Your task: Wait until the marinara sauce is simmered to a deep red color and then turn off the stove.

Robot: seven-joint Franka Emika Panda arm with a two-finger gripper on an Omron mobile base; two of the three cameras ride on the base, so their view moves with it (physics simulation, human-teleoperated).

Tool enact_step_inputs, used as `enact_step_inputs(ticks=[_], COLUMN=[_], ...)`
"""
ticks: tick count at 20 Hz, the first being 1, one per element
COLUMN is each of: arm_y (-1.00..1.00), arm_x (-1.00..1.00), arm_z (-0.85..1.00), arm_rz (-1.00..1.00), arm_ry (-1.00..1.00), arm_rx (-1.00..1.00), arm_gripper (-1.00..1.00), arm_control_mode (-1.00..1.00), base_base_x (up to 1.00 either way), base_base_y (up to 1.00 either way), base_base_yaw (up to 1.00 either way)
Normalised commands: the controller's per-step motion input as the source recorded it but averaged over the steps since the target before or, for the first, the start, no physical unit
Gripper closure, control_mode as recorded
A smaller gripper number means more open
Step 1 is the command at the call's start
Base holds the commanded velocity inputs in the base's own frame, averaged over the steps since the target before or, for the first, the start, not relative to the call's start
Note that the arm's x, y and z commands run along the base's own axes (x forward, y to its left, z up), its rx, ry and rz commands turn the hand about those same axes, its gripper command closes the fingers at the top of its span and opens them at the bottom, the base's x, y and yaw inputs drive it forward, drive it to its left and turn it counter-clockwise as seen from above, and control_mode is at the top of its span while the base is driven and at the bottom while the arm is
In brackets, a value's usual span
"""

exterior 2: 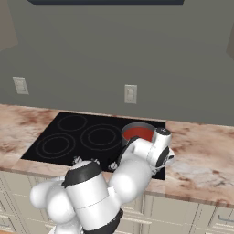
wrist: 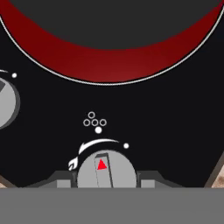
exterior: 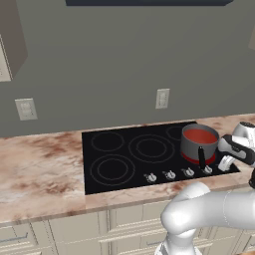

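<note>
The marinara sauce (exterior: 200,136) (exterior 2: 138,133) is a flat orange-red surface filling a grey saucepan (exterior: 189,144) with a black handle (exterior: 201,157), on the right front burner of the black stove (exterior: 119,149) (exterior 2: 87,132). Under the pan, in the hand view, that burner (wrist: 109,61) glows deep red. My gripper (wrist: 106,181) (exterior: 214,168) is at the stove's front right edge, shut on the rightmost silver knob (wrist: 106,169) (exterior: 206,170). A dark fingertip (wrist: 59,179) stands on each side of the knob. The knob's red pointer aims up toward the pan.
More knobs (exterior: 170,175) run along the stove's front edge to the left, one of them at the hand view's left side (wrist: 6,105). Marble counter (exterior: 40,164) (exterior 2: 201,160) lies on both sides. Wall outlets (exterior: 162,98) sit above; cabinet fronts are below.
</note>
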Motion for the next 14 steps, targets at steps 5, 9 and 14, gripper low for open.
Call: enact_step_inputs(ticks=[5,9,14], arm_y=[0.00,0.00,0.00], arm_x=[0.00,0.00,0.00], arm_z=[0.00,0.00,0.00], arm_rz=[-0.09,-0.09,-0.09], arm_ry=[0.02,0.04,0.04], arm_rx=[0.00,0.00,0.00], arm_gripper=[1.00,1.00,1.00], arm_control_mode=[-1.00,-1.00,-1.00], base_base_x=[0.00,0.00,0.00], base_base_y=[0.00,0.00,0.00], base_base_yaw=[0.00,0.00,0.00])
